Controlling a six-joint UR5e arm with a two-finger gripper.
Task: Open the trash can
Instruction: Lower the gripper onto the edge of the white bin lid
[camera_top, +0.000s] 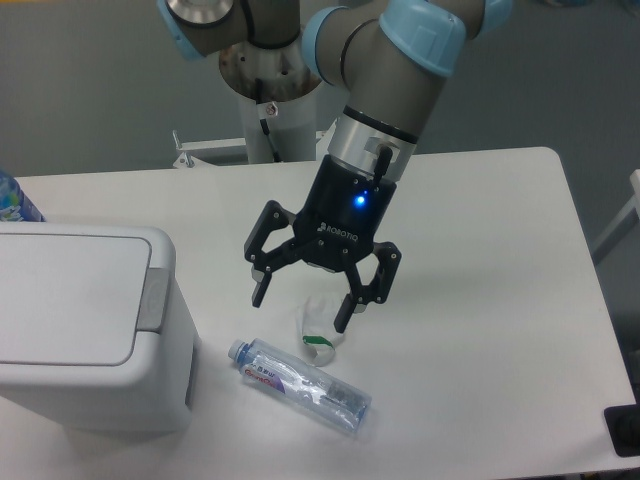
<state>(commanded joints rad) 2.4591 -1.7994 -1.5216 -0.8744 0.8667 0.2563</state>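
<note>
Fingers spread wide and holding nothing, my gripper (301, 310) hung over mid-table, right of the closed trash can (90, 325), since I judged its lid needed a free hand.

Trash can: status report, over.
Gripper open, empty, above the table right of the trash can. Lid shut, grey tab untouched. Plastic bottle and crumpled cup lie near.
</note>
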